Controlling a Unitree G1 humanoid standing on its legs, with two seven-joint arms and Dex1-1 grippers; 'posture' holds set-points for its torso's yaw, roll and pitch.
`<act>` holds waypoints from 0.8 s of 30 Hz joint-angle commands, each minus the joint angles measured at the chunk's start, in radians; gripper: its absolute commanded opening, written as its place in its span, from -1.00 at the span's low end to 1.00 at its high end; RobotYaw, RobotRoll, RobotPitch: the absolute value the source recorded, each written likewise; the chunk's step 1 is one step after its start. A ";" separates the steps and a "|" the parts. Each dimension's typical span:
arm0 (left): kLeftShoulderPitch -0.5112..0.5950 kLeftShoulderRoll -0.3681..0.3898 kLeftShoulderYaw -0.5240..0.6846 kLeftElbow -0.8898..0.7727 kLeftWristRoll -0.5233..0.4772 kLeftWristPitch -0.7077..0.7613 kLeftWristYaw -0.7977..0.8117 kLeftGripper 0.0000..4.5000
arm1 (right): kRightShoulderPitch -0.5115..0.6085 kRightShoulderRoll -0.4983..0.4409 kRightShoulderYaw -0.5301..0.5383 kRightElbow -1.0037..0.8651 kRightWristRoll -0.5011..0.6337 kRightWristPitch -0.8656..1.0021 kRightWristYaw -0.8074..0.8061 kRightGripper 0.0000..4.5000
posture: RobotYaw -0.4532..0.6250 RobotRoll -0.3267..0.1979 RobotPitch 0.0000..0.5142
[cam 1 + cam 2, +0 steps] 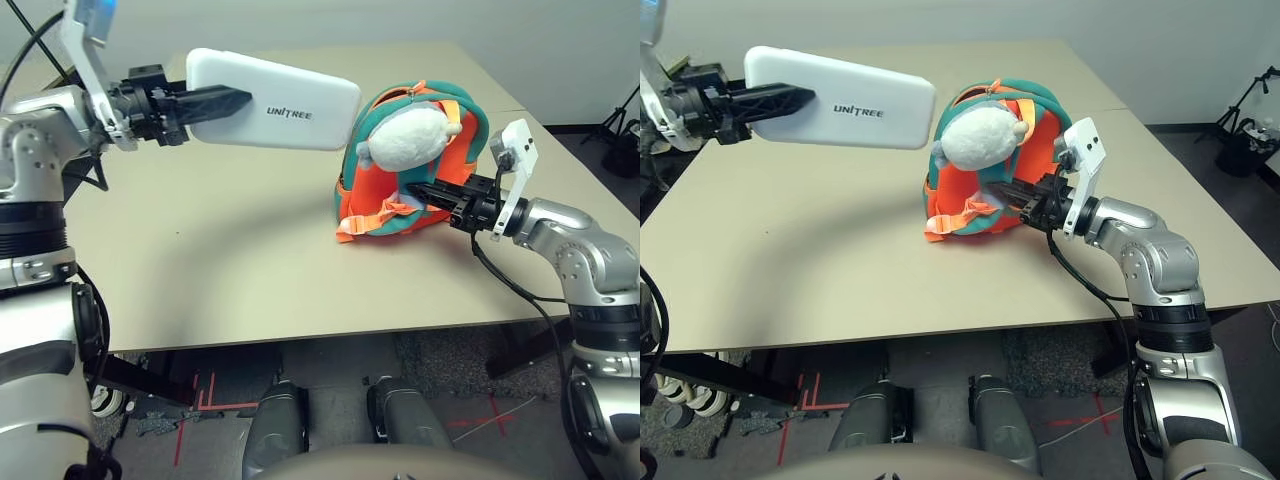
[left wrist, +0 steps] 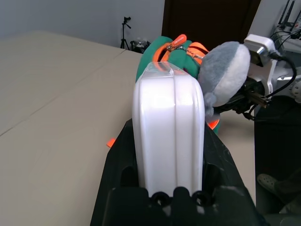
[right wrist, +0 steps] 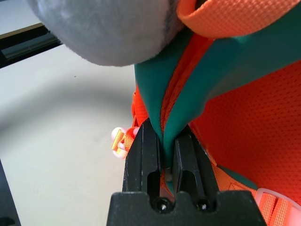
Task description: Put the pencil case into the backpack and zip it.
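- Above the table point(image 1: 200, 260), we are clamping the case point(image 1: 272, 98) in our left gripper point(image 1: 215, 102), beside the backpack point(image 1: 452, 170).
- Our right gripper point(image 3: 163, 155) is pinching its teal trim point(image 3: 207, 70); we should be tensioning it to open the mouth.

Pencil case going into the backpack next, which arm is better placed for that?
Left. The left gripper already holds the pencil case in the air beside the backpack. The right gripper is shut on the backpack's teal trim, steadying it.
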 commanded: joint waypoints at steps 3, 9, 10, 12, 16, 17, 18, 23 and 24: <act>-0.059 -0.037 -0.033 0.111 0.060 -0.098 -0.046 -0.41 | 0.025 -0.009 0.006 -0.034 0.012 0.009 0.005 -0.98 | -0.40 0.25 -0.93; -0.101 -0.118 -0.068 0.197 0.098 -0.143 -0.086 -0.41 | 0.042 -0.020 -0.008 -0.058 0.020 0.021 -0.002 -0.98 | -0.45 0.25 -0.93; -0.108 -0.131 -0.072 0.209 0.106 -0.150 -0.090 -0.41 | 0.041 -0.021 -0.009 -0.059 0.021 0.022 -0.003 -0.98 | -0.45 0.25 -0.93; -0.124 -0.168 -0.087 0.240 0.123 -0.170 -0.093 -0.41 | 0.041 -0.023 -0.009 -0.058 0.021 0.021 -0.004 -0.98 | -0.45 0.25 -0.94; -0.163 -0.249 -0.103 0.323 0.174 -0.236 -0.070 -0.41 | 0.034 -0.021 -0.001 -0.057 0.021 0.019 -0.006 -0.98 | -0.46 0.25 -0.96; -0.173 -0.268 -0.105 0.346 0.187 -0.257 -0.062 -0.41 | 0.033 -0.020 0.002 -0.058 0.020 0.018 -0.006 -0.98 | -0.46 0.25 -0.97; -0.182 -0.283 -0.105 0.364 0.197 -0.271 -0.058 -0.41 | 0.032 -0.019 0.004 -0.057 0.020 0.017 -0.005 -0.98 | -0.46 0.25 -0.97; -0.212 -0.338 -0.103 0.431 0.226 -0.304 -0.063 -0.41 | 0.028 -0.016 0.011 -0.054 0.016 0.012 -0.004 -0.98 | -0.48 0.25 -0.99; -0.219 -0.347 -0.101 0.445 0.231 -0.311 -0.061 -0.41 | 0.027 -0.016 0.012 -0.054 0.015 0.011 -0.004 -0.98 | -0.48 0.25 -1.00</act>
